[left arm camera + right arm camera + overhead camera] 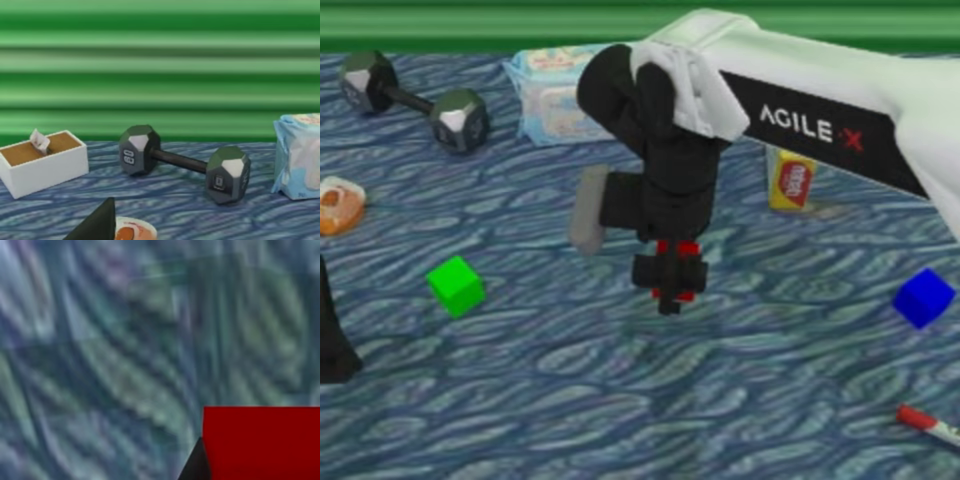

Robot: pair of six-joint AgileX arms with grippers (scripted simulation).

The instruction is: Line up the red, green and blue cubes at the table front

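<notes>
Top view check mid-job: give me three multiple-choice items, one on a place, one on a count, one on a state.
1. Where is the green cube?
A. table's left side
B. right edge
C. beside the pen

2. How many cubes lie free on the table?
A. one
B. two
C. three

3. What is the right end effector doing?
A. open, empty
B. shut on the red cube
C. holding the dumbbell

Answers: 1 A, it sits left of the arm. 2 B, green and the blue cube only. 3 B, red shows between its fingers.
</notes>
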